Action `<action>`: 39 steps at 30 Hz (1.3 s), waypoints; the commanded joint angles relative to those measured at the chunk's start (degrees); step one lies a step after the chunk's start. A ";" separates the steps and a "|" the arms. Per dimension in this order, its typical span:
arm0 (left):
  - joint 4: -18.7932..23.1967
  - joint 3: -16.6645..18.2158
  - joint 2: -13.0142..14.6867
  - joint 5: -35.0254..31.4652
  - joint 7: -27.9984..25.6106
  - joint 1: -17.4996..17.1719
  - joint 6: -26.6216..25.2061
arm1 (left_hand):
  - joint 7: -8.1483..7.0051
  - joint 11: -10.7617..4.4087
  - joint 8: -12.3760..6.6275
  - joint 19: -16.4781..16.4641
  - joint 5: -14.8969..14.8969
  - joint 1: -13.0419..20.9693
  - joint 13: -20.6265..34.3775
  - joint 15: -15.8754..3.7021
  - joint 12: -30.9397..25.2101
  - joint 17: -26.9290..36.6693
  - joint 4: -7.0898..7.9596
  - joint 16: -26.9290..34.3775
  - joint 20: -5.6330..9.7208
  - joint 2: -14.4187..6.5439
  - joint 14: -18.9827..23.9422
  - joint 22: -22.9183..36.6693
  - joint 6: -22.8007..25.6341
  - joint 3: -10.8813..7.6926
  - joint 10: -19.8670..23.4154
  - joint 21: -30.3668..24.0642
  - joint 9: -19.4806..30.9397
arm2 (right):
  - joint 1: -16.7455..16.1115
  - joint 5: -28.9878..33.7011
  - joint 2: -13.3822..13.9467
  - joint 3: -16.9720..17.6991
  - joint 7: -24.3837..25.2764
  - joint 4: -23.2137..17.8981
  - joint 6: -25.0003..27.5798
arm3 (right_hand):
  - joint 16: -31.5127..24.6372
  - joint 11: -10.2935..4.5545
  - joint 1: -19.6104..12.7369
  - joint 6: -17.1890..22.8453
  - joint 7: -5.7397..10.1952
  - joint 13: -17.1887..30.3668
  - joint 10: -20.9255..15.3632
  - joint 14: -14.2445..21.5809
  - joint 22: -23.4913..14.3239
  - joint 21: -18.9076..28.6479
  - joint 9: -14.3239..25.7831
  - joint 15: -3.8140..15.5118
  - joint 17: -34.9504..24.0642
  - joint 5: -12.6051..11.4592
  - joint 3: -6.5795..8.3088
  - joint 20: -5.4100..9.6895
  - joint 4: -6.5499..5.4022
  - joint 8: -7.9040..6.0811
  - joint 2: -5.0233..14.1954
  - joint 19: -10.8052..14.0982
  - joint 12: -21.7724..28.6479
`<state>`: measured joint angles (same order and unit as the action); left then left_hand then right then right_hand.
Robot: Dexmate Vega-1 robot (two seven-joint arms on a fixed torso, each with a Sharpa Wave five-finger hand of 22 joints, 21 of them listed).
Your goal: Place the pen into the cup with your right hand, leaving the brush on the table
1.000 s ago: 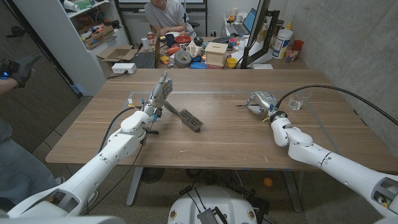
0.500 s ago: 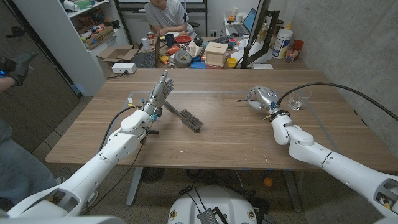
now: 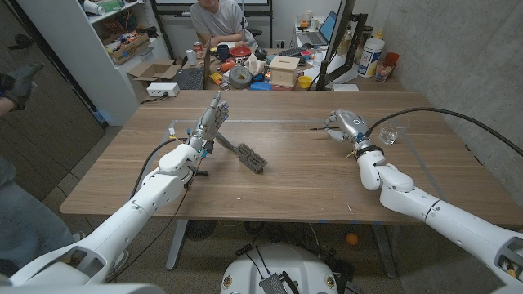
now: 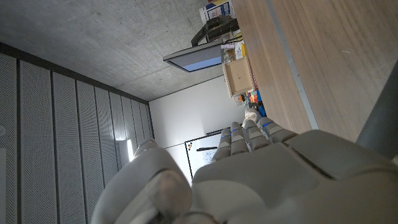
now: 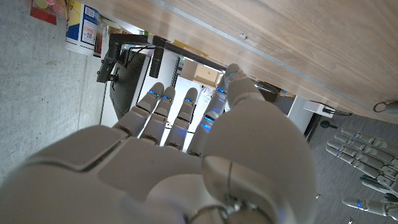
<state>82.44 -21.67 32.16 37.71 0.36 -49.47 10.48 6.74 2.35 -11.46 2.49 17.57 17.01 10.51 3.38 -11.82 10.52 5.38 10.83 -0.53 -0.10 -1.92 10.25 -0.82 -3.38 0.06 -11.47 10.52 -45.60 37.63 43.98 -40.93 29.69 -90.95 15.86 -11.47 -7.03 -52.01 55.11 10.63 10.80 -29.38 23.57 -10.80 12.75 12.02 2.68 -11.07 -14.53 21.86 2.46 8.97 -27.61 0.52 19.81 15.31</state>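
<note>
My right hand [image 3: 346,127] hovers over the right half of the wooden table [image 3: 294,184] and pinches a thin dark pen [image 3: 315,128], whose end sticks out toward the table's middle. In the right wrist view that hand [image 5: 186,143] has its fingers stretched out with the thumb laid beside them. A small clear glass cup [image 3: 395,133] stands upright just to the right of this hand, apart from it. The dark grey brush [image 3: 247,154] lies on the table left of centre. My left hand [image 3: 211,119] stands beside the brush's handle, fingers up and apart, holding nothing.
A second table [image 3: 261,69] behind is crowded with boxes, a tape roll and bottles, and a person [image 3: 216,20] sits there. A person's gloved hand [image 3: 18,82] shows at the left edge. A small black object [image 3: 200,173] lies by my left forearm.
My right hand has risen, carrying the pen with it. The left hand, brush and cup have stayed put.
</note>
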 commanded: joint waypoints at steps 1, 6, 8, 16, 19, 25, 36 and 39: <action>0.80 0.01 0.27 -0.28 0.00 -0.13 0.13 | 0.20 0.48 0.15 0.23 -0.01 0.12 0.28 0.50 0.26 0.14 0.09 -0.03 -0.16 -0.41 0.11 0.12 0.23 0.31 0.15 -0.07 0.13 | -1.22 0.32 0.33 1.21 1.20 -2.10 0.19 | -0.19 0.09 -0.24 3.26 0.66 0.16 -0.62 0.29 -0.31 0.08 6.81 3.27 -0.19 -0.09 -0.05 1.29 -0.38 -2.44 0.36 0.16 -0.19; 1.17 0.04 0.40 -0.33 -0.13 -0.32 0.10 | 0.21 0.47 0.16 0.25 -0.03 0.14 0.28 0.47 0.27 0.14 0.09 -0.02 -0.17 -0.44 0.12 0.12 0.23 0.35 0.12 -0.07 0.13 | -1.54 -0.26 0.04 2.06 1.73 -2.77 0.18 | -0.14 0.07 -0.29 3.34 0.63 0.16 -0.55 0.26 -0.32 0.05 6.75 3.32 -0.20 -0.08 -0.06 1.32 -0.40 -2.49 0.31 0.10 -0.27; 1.26 0.04 0.41 -0.29 -0.13 -0.36 0.06 | 0.24 0.45 0.15 0.25 -0.04 0.15 0.28 0.48 0.26 0.14 0.09 -0.02 -0.19 -0.45 0.13 0.13 0.25 0.36 0.14 -0.07 0.14 | -1.67 -0.99 -0.12 2.55 1.90 -2.97 -0.19 | -0.13 0.05 -0.30 3.40 0.67 0.16 -0.59 0.27 -0.32 0.04 6.71 3.29 -0.20 -0.08 -0.07 1.31 -0.41 -2.51 0.28 0.07 -0.28; 1.41 0.01 0.41 -0.37 -0.15 -0.46 0.18 | 0.24 0.49 0.14 0.27 -0.06 0.18 0.28 0.53 0.26 0.14 0.09 -0.03 -0.20 -0.49 0.10 0.13 0.29 0.41 0.14 -0.08 0.14 | -2.25 -4.47 -0.92 4.63 2.04 -3.69 -1.09 | 0.01 1.23 -0.39 3.78 0.44 0.15 -1.21 0.27 -0.30 0.00 6.53 3.68 -0.14 -0.06 -0.19 1.98 -0.43 -2.69 -0.05 0.09 -0.24; 1.48 0.01 0.44 -0.43 -0.22 -0.47 0.18 | 0.22 0.50 0.15 0.27 -0.08 0.21 0.28 0.50 0.29 0.14 0.09 -0.02 -0.17 -0.52 0.11 0.13 0.28 0.44 0.08 -0.08 0.14 | -2.62 -6.54 -1.40 5.69 2.07 -3.90 -1.53 | 0.02 1.30 -0.40 3.74 0.47 0.14 -1.23 0.31 -0.28 0.00 6.47 3.71 -0.13 -0.06 -0.20 2.10 -0.47 -2.67 -0.08 0.14 -0.28; 1.68 0.00 0.53 -0.54 -0.31 -0.41 0.06 | 0.17 0.46 0.14 0.27 -0.11 0.24 0.28 0.50 0.27 0.14 0.09 -0.04 -0.11 -0.55 0.07 0.14 0.31 0.49 0.12 -0.10 0.14 | -3.07 -9.73 -1.99 7.31 2.27 -4.11 -2.43 | 0.05 1.37 -0.40 3.85 0.38 0.13 -1.24 0.32 -0.27 -0.03 6.37 3.59 -0.12 -0.07 -0.24 2.11 -0.51 -2.70 -0.14 0.12 -0.36; 2.03 0.16 0.62 -0.51 -0.53 -0.40 -0.05 | 0.23 0.48 0.15 0.30 -0.15 0.31 0.28 0.58 0.29 0.14 0.08 -0.02 -0.05 -0.62 0.10 0.16 0.32 0.58 0.08 -0.11 0.14 | -3.40 -12.28 -2.68 9.28 3.93 -4.37 -2.23 | 0.14 1.43 -0.45 3.81 0.36 0.12 -1.29 0.24 -0.25 -0.08 6.23 3.48 -0.11 -0.10 -0.25 2.02 -0.57 -2.69 -0.18 0.06 -0.49; 2.19 0.24 0.76 -0.52 -0.60 -0.46 -0.13 | 0.25 0.62 0.17 0.29 -0.16 0.33 0.28 0.56 0.29 0.14 0.08 -0.03 -0.05 -0.64 0.07 0.16 0.29 0.60 0.09 -0.11 0.14 | -3.70 -14.26 -3.07 10.35 4.11 -4.46 -2.69 | 0.15 1.34 -0.48 3.84 0.32 0.12 -1.23 0.27 -0.25 -0.10 6.16 3.44 -0.10 -0.11 -0.25 1.99 -0.58 -2.69 -0.20 0.05 -0.55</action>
<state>84.20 -21.66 32.70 37.18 0.06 -49.85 10.59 6.74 2.35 -11.47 2.49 17.58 17.23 10.51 3.38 -11.82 10.52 5.22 10.83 -0.53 -0.32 -1.92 10.25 -0.82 -3.22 0.06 -11.47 10.52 -48.63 27.81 41.86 -33.25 32.69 -95.01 13.91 -11.47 -6.02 -52.36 55.11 10.63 10.79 -30.40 23.56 -10.80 12.75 12.02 2.67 -11.06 -14.31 21.42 2.46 8.61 -28.93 0.15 19.81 14.97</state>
